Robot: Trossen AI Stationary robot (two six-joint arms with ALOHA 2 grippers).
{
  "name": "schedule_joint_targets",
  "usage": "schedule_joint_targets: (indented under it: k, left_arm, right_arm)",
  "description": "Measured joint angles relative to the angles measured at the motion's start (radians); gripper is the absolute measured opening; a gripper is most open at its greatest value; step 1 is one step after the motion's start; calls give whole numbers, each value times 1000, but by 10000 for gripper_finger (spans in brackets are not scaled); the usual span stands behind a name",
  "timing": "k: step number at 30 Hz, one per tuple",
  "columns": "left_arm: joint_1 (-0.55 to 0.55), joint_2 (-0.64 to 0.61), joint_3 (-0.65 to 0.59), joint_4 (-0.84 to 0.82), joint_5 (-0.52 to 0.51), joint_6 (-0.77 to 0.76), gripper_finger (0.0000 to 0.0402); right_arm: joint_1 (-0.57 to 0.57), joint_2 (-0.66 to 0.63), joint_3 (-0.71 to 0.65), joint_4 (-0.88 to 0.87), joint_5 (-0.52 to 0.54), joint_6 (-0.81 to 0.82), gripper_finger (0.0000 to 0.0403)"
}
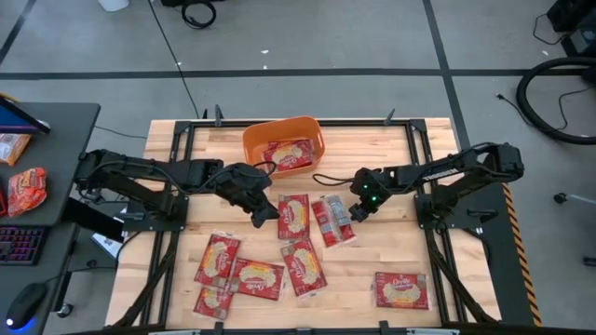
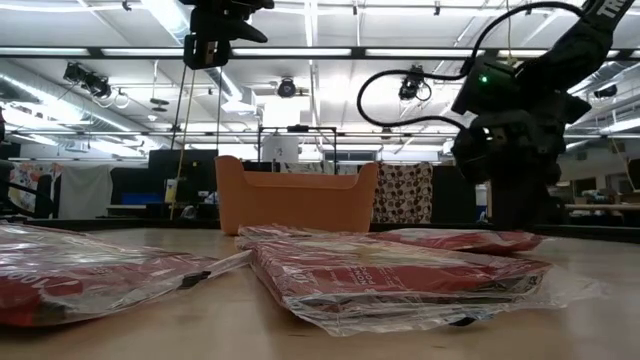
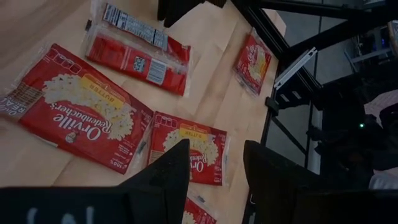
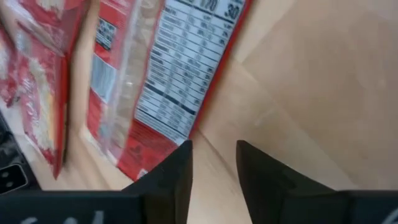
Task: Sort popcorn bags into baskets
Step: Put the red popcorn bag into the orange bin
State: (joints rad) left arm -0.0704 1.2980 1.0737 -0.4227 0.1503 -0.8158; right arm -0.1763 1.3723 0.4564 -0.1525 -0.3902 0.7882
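The orange basket (image 1: pixel 250 141) (image 2: pixel 296 196) stands at the table's far middle with red popcorn bags (image 1: pixel 288 154) lying in it. Several more bags lie flat on the wood, among them a face-up one (image 1: pixel 293 216) (image 3: pixel 81 118) and one with its label side up (image 1: pixel 332 221) (image 4: pixel 180 68). My left gripper (image 1: pixel 266 214) (image 3: pixel 214 171) is open and raised above the table, just left of the face-up bag. My right gripper (image 1: pixel 358 210) (image 4: pixel 213 165) (image 2: pixel 510 205) is open and low over bare wood, beside the right edge of the label-side-up bag.
More bags lie toward the near edge: a cluster on the left (image 1: pixel 217 259) (image 1: pixel 256 277), one in the middle (image 1: pixel 304 265), one alone on the right (image 1: pixel 402 289). Black frame rails (image 1: pixel 177 233) run along the table's sides. A side desk on the left holds orange-red snack packets (image 1: pixel 26 191).
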Motion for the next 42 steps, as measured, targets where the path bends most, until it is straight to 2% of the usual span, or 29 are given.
schedule_joint_targets:
  k: [5, 11, 17, 28, 37, 42]
  left_arm:
    - [0, 0, 0, 0, 0, -4, 156]
    - [0, 0, 0, 2, -4, -3, 156]
    - [-16, 29, 2, 1, -134, 48, 156]
    - [-76, 329, 1, 47, -252, 251, 156]
    - [-50, 551, 0, 326, -251, 261, 156]
    - [-38, 618, 1, 449, -251, 260, 156]
  right_arm:
    - [11, 47, 3, 38, -24, 3, 108]
    - [20, 49, 0, 85, -27, 27, 110]
    - [28, 51, 0, 137, -12, 28, 119]
    - [31, 51, 0, 190, 4, 29, 123]
    - [37, 50, 0, 202, -47, 104, 122]
    - [60, 50, 1, 170, 15, 135, 122]
